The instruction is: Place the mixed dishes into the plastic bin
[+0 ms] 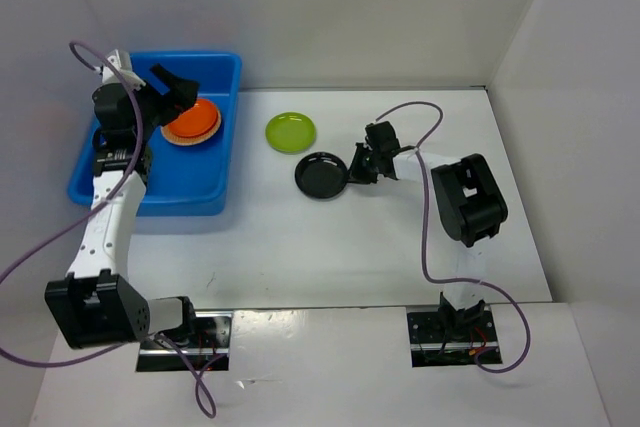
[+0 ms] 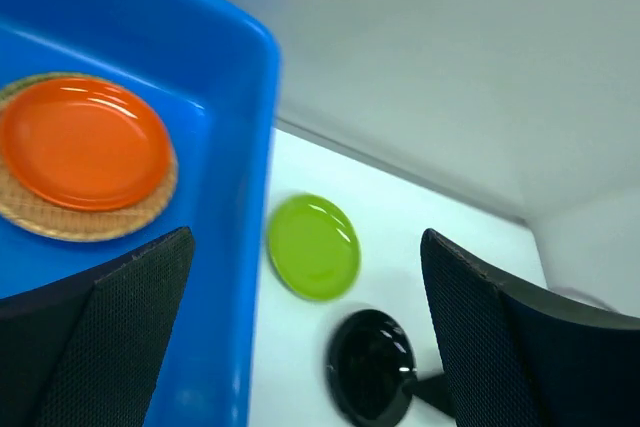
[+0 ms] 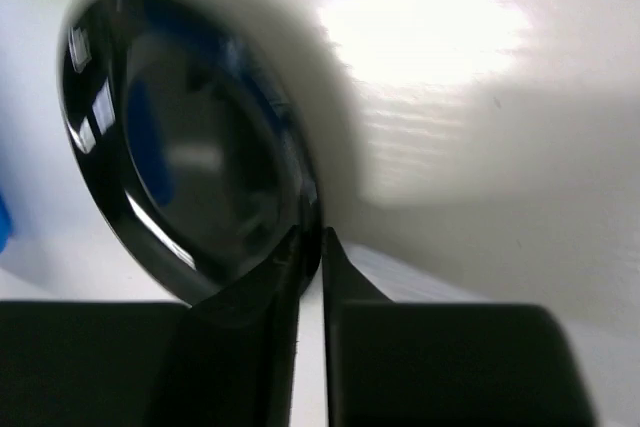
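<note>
The plastic bin stands at the far left, and in it an orange plate rests on a woven tan plate. My left gripper hovers over the bin, open and holding nothing; its wrist view shows the orange plate and the bin's wall. On the table lie a lime green plate and a glossy black plate. My right gripper is at the black plate's right edge. In the right wrist view its fingers pinch the rim of the black plate, which tilts up.
White walls close the table at the back and on both sides. Purple cables loop off both arms. The green plate and black plate lie just right of the bin. The bases sit at the near edge.
</note>
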### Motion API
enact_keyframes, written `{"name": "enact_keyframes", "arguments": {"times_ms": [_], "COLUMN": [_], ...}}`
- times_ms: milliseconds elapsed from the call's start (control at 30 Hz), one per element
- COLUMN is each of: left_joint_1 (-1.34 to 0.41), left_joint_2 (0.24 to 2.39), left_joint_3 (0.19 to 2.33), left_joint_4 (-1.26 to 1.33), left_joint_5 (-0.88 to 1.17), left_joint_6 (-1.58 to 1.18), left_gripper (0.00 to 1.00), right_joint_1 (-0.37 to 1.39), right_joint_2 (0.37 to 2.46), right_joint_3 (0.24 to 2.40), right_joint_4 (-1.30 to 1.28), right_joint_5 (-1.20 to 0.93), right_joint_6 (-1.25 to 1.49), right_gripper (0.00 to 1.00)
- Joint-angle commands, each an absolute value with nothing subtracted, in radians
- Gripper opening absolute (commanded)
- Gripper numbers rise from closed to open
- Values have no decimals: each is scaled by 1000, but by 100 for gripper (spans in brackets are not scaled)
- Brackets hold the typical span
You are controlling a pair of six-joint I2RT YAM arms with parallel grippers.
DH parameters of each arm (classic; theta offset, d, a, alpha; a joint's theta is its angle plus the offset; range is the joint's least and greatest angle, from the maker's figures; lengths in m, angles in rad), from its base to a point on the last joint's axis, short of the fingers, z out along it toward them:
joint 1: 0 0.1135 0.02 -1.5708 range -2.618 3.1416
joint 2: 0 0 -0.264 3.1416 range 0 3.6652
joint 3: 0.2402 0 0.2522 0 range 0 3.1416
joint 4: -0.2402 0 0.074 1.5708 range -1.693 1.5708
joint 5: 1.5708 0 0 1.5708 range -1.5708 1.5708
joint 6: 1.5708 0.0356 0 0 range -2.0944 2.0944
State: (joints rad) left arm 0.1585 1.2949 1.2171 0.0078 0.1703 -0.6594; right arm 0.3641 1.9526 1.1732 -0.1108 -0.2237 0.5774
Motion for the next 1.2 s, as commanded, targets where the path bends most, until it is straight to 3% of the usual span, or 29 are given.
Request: {"name": "enact_keyframes", "arguments": {"times_ms": [0,67,300,500,767,1033,1167], "left_joint_1": [132,121,35,-60,-153,-210,-248], "left_joint_2": [1220,1178,1124,1252,1456,1523,1583], "left_joint_3": [1167,1141,1083,1112,1155,1184,1222], "left_joint_4": [41,41,8,-6,25,89,54], "left_joint_5": [297,348,538,796,876,923,920], "left_joint_6": [-612,-603,-581,-519,-508,-517,-505], "left_gripper": [100,100,100,100,100,100,84], "right_joint_1": [376,376,376,376,448,479,500], "right_joint_2": [1982,1982,1766,1519,1388,1382,1393], "right_joint_3": [1226,1236,1181,1169,1190,1212,1221], "right_joint_4": [-84,-95,-115,-137,-178,-178,-160], "right_joint_5": [-202,-202,-169,-169,-138,-147,-173], "right_joint_6": [589,589,560,532,512,503,503], "right_gripper": [7,0,0,0,0,0,0]}}
